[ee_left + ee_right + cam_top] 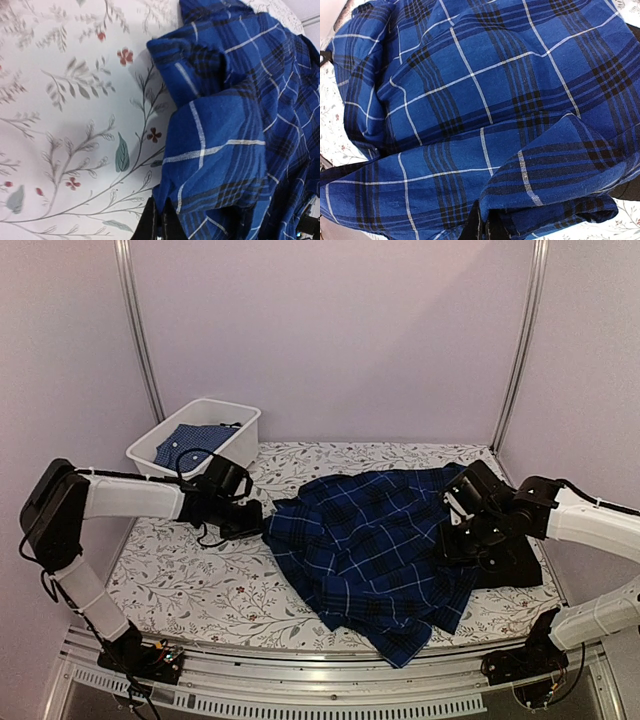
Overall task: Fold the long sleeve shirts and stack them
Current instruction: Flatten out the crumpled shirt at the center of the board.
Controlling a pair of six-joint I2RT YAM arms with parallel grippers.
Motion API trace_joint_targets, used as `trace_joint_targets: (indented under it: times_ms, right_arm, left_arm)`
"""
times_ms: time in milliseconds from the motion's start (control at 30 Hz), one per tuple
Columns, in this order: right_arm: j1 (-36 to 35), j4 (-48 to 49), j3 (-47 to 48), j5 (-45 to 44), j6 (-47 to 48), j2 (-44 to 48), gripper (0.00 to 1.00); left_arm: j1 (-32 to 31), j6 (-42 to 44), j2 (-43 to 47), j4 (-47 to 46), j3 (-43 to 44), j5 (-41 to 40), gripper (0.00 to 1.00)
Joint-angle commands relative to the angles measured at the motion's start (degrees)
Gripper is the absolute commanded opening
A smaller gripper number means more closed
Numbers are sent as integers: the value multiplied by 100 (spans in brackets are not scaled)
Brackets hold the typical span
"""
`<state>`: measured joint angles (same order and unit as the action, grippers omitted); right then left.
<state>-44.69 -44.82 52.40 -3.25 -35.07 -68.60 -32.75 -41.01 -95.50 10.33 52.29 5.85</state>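
The plaid shirt lies rumpled across the middle of the floral tabletop, its right side over the black shirt. The left pincer is pinched closed on the plaid shirt's left edge. The right pincer is clamped on bunched plaid cloth at the right. A white bin stands at the back left.

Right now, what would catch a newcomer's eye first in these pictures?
The blue plaid shirt, crumpled across the middle of the table, stands out first. The left gripper and right gripper pinch its opposite edges. A white bin at the back left holds another blue cloth.
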Motion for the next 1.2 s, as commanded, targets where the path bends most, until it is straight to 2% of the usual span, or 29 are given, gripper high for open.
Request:
trace_joint_targets:
  times_ms: [0, 100, 200, 400, 433, 467, 500, 567, 600, 700, 767, 867, 1000, 1167]
  right_arm:
    - [-201, 186, 91, 265, 126, -95, 2]
    - [-511, 242, 279, 475, 99, -275, 2]
    - [-847, 538, 394, 776, -53, -427, 2]
    - [-1313, 1315, 26, 1259, -481, -547, 2]
    - [-1322, 1311, -89, 1238, -535, -557, 4]
    - [-1323, 1273, -204, 1181, -558, -538, 10]
    - [-1323, 1201, -277, 1083, -568, -492, 19]
    - [-1319, 1034, -302, 846, -558, -375, 36]
    - [-1315, 948, -278, 723, -554, -278, 43]
    - [-1282, 747, -182, 399, -619, -84, 56]
    - [-1271, 621, -174, 153, -702, 36, 60]
    - [-1323, 503, -253, 96, -793, 51, 60]
    - [-1859, 607, -235, -144, -769, -75, 64]
    - [-2080, 780, -257, -108, -838, -435, 67]
  left_arm:
    - [512, 729, 866, 1412, 1114, -1161, 0]
    - [1104, 1272, 949, 2201, 1924, -1351, 0]
    - [1539, 1751, 574, 2681, 2736, -1198, 0]
    - [1624, 2129, -554, 2911, 3824, -887, 0]
    - [1597, 2129, -664, 2932, 3919, -869, 4]
    - [1566, 2106, -733, 2969, 4007, -854, 23]
    - [1530, 2091, -768, 2996, 4066, -864, 32]
    - [1400, 2109, -722, 3010, 4088, -1003, 57]
    - [1334, 2133, -661, 3015, 4083, -1071, 62]
    - [1143, 2146, -355, 3101, 3976, -1206, 65]
    - [1008, 2073, -24, 3130, 3779, -1250, 66]
    - [852, 1886, 583, 3173, 3110, -1126, 66]
    - [808, 1518, 1655, 3070, 1858, -696, 67]
    - [665, 812, 2891, 3145, 382, -155, 69]
